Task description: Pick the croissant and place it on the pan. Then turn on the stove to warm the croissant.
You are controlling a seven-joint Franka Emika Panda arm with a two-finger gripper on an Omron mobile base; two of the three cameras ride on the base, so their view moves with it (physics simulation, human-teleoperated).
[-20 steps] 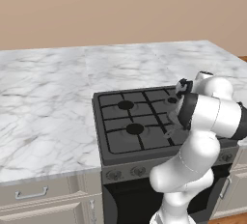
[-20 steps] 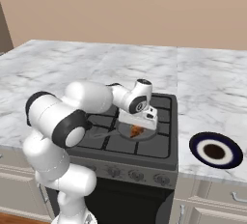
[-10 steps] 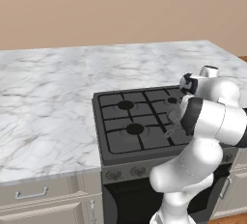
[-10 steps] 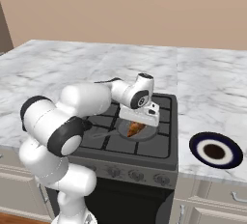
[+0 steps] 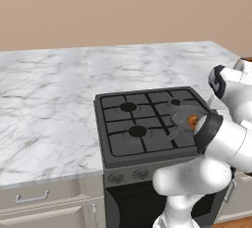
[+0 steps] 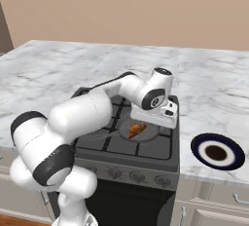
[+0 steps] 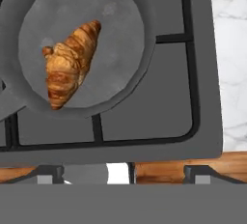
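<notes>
The croissant [image 7: 70,62] lies free inside the pan [image 7: 118,35], at about 7 o'clock of its floor in the hand view, on the stove [image 6: 146,148]. The jaws are released, holding nothing. Placing looks done; next, a front knob [image 6: 114,172] needs turning.

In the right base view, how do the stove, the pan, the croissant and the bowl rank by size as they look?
Largest to smallest:
1. stove
2. bowl
3. pan, close to the bowl, so unsure
4. croissant
</notes>
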